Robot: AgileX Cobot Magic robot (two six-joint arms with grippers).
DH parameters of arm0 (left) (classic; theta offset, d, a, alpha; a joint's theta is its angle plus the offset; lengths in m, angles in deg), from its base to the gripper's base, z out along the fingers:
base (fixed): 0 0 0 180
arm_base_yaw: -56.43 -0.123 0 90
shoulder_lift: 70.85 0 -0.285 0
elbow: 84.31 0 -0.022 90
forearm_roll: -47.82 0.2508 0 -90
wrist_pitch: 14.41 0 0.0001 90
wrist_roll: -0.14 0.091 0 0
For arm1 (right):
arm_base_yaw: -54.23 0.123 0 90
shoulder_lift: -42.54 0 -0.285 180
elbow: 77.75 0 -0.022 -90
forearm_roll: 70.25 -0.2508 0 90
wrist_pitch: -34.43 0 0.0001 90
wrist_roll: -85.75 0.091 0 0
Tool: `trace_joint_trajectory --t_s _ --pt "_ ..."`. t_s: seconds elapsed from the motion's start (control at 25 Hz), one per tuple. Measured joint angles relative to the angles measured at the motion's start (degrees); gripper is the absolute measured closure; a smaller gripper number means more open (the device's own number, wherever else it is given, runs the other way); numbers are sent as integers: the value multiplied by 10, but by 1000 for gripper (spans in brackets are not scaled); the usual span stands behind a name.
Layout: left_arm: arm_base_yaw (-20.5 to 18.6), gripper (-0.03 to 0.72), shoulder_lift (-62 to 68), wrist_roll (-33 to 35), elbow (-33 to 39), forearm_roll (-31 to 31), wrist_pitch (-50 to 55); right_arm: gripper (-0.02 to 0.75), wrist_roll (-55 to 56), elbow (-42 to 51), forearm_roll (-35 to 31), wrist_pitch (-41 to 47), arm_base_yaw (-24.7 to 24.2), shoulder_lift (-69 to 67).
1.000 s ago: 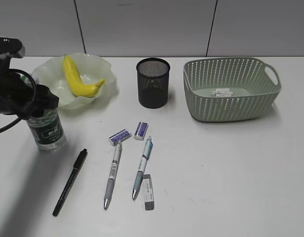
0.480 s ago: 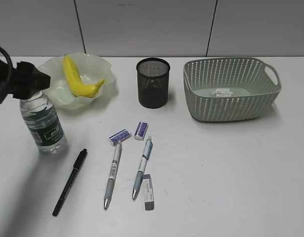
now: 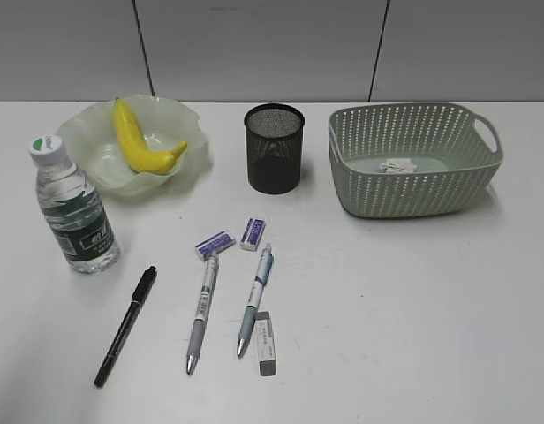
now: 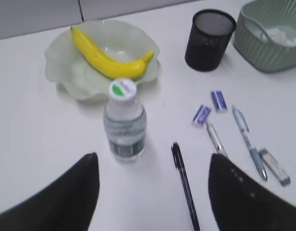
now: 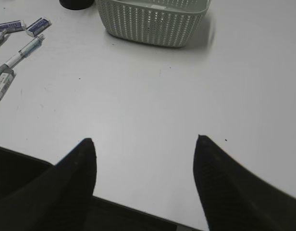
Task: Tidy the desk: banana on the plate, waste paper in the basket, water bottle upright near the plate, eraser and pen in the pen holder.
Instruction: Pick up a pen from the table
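Note:
The banana (image 3: 144, 141) lies on the pale green plate (image 3: 86, 141). The water bottle (image 3: 73, 208) stands upright in front of the plate; it also shows in the left wrist view (image 4: 124, 120). Waste paper (image 3: 398, 165) lies in the green basket (image 3: 413, 190). The black mesh pen holder (image 3: 274, 147) stands between plate and basket. A black pen (image 3: 126, 323), two silver-blue pens (image 3: 201, 311) (image 3: 254, 299) and three erasers (image 3: 215, 245) (image 3: 253, 233) (image 3: 266, 343) lie on the desk. My left gripper (image 4: 153, 163) is open, held above the desk short of the bottle. My right gripper (image 5: 144, 144) is open over bare desk. Neither shows in the exterior view.
The white desk (image 3: 413, 300) runs to a grey panelled wall at the back. The right wrist view shows the desk's near edge (image 5: 138, 204) under the right gripper.
My left gripper has let go of the water bottle and drawn back out of the exterior view to the left. The bottle stays upright. Nothing else has moved.

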Motion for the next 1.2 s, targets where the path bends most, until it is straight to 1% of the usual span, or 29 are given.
trace_joint_trajectory --t_s 0.12,0.2,0.28,0.36,0.44,0.56,0.76,0.84,0.92,1.08,1.12,1.2 --pt "-7 188 -85 -70 0 60 114 239 0 0 0 0 0 0" --pt "-7 193 -132 -98 0 86 177 248 0 0 0 0 0 0" --pt "-7 198 -175 -111 2 109 222 257 -1 0 0 0 0 -7" --pt "-7 207 -218 -114 17 119 241 261 -11 -1 -4 -2 0 -25" --pt "-7 216 -255 -116 44 119 247 262 -57 -8 -14 -17 0 -59" --pt "-7 223 -306 -116 66 120 248 262 -130 -31 -71 -69 0 -126" --pt "-7 228 -354 -118 81 121 206 262 -249 -90 -202 -141 7 -289" --pt "-7 231 -357 -118 86 124 196 264 -278 -129 -234 -162 27 -364" --pt "-7 232 -357 -118 89 125 193 265 -288 -171 -247 -162 52 -445" --pt "-7 237 -357 -118 89 126 191 265 -286 -269 -247 -153 125 -596" --pt "-7 243 -357 -118 89 126 191 267 -270 -294 -243 -152 148 -637" --pt "-7 256 -357 -118 89 126 191 276 -207 -341 -213 -148 190 -711"
